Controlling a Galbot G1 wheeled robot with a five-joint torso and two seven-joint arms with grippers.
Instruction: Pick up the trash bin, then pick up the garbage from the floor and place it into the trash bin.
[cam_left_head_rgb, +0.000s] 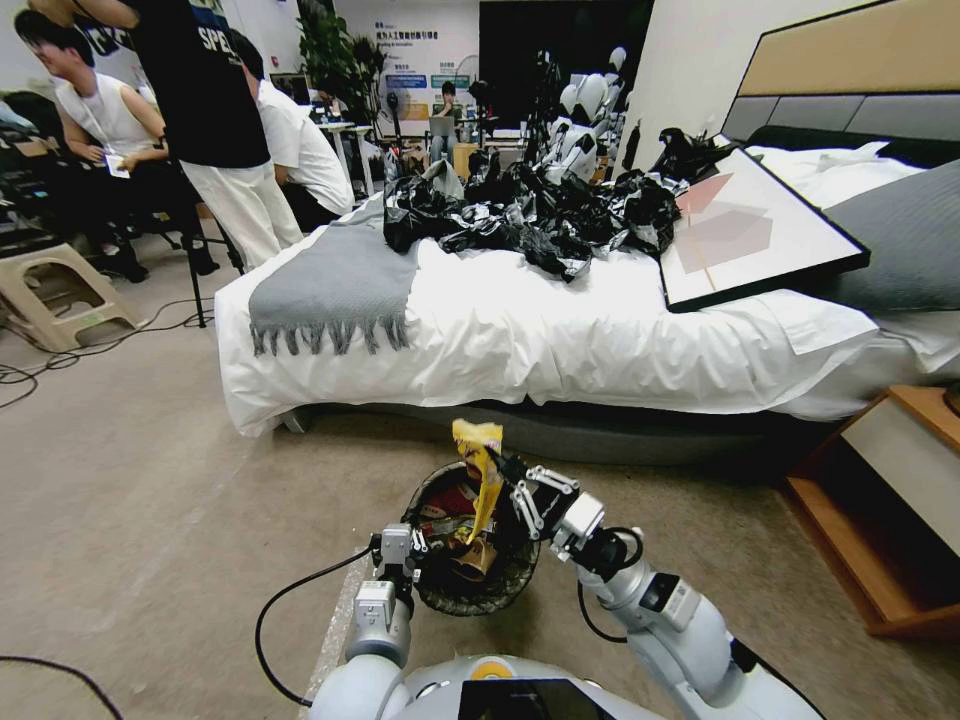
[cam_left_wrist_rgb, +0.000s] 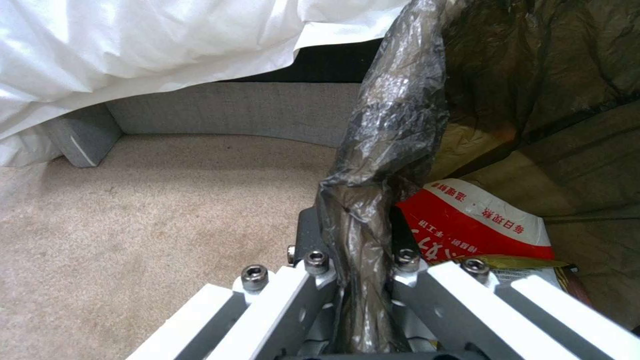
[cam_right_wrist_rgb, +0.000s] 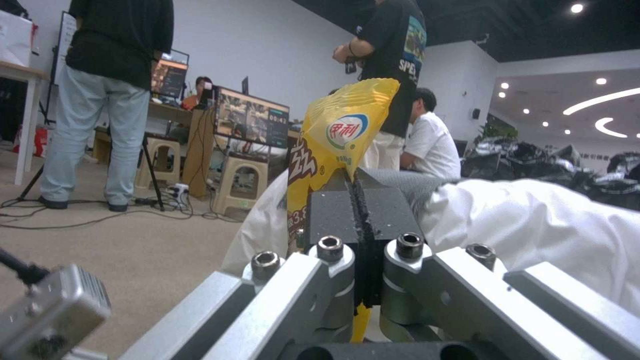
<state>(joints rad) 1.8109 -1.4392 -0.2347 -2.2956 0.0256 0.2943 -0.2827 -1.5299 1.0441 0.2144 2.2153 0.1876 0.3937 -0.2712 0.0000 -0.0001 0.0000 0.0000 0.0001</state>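
Note:
The trash bin (cam_left_head_rgb: 440, 590), a small round bucket with a black bag liner over its rim, hangs just in front of me above the carpet. My left gripper (cam_left_head_rgb: 415, 555) is shut on its near-left rim; the left wrist view shows the liner-wrapped rim (cam_left_wrist_rgb: 393, 150) pinched between the fingers, with a red-and-white wrapper (cam_left_wrist_rgb: 467, 220) lying inside. My right gripper (cam_left_head_rgb: 502, 472) is shut on a yellow snack packet (cam_left_head_rgb: 480, 470) held upright over the bin's opening. In the right wrist view the packet (cam_right_wrist_rgb: 340, 135) sticks out beyond the shut pads. More garbage lies in the bin.
A bed (cam_left_head_rgb: 560, 330) with white sheets stands across the front, carrying a grey throw (cam_left_head_rgb: 335, 275), crumpled black plastic sheets (cam_left_head_rgb: 540, 210) and a framed board (cam_left_head_rgb: 760, 230). A wooden nightstand (cam_left_head_rgb: 890, 500) is at the right. Cables (cam_left_head_rgb: 60, 360) and stools (cam_left_head_rgb: 55, 295) lie far left, near people.

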